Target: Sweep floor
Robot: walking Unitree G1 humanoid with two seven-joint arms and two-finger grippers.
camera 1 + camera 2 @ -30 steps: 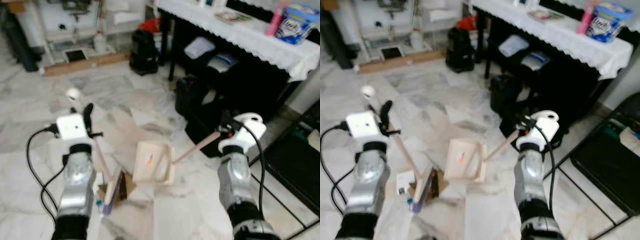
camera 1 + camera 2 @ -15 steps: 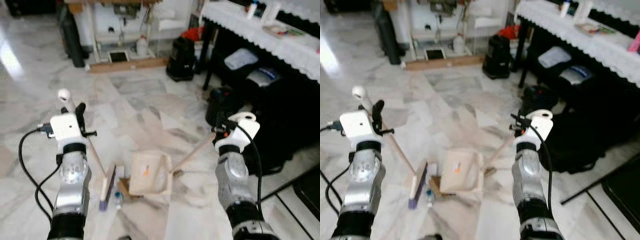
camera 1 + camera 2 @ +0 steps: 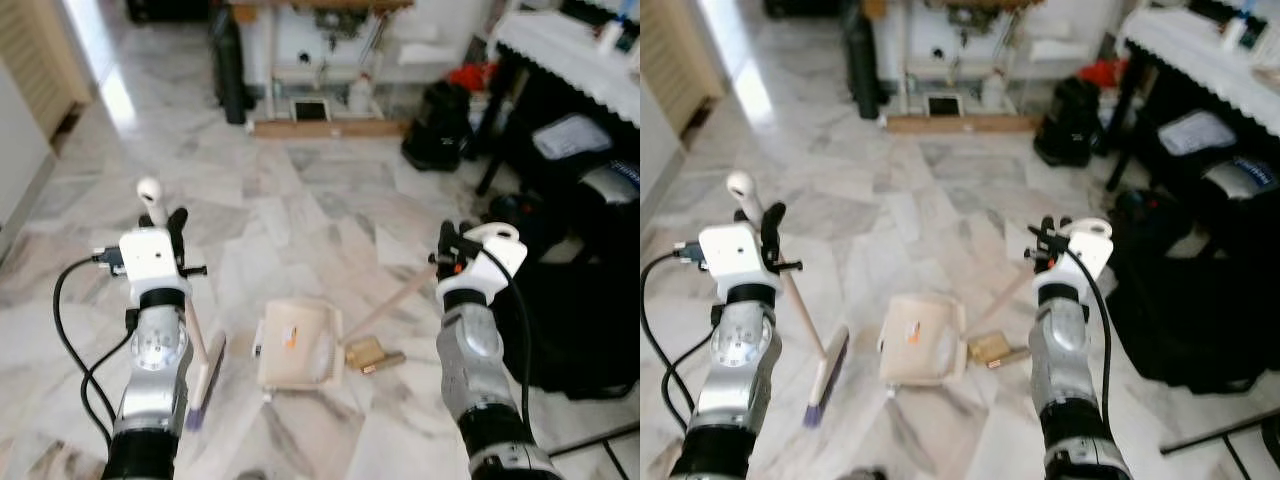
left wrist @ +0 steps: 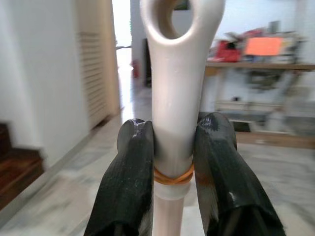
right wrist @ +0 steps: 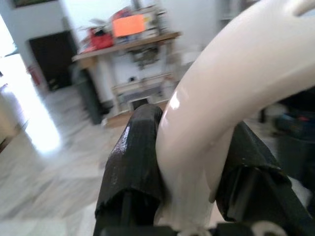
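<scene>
- Left gripper (image 4: 173, 162): jaws clamped on the broom (image 3: 792, 300) just under the handle's hanging loop, a rubber band visible between the fingers (image 4: 130, 182).
- Right gripper (image 5: 189, 162): jaws closed round the curved white end of the dustpan (image 3: 297, 343) handle.
- Broom held slanting, handle top high at the robot's left, bristle head down at the floor (image 3: 300, 200), left of the dustpan and apart from it.
- Dustpan held just above the marble, centred between both arms, its long handle rising toward the right gripper; an orange scrap seen inside.
- Brown debris (image 3: 368, 354) resting just beside the dustpan on its right edge, outside it, on the side away from the broom.
- Black bags (image 3: 580, 300) standing near the right arm; a table (image 3: 1200, 45) with a white cloth further back on the right.
- Judged mid-task: some rubbish caught, the brown piece not yet gathered.
- Risk: broom sits on the wrong side of the dustpan for that piece, so a sweep across could shove the dustpan or tip out what it carries.
- Risk: grip so high on the broom gives little control of the head; bristles might skip over the debris or scatter it.
- Risk: swinging the dustpan handle rightward could knock the bags.
</scene>
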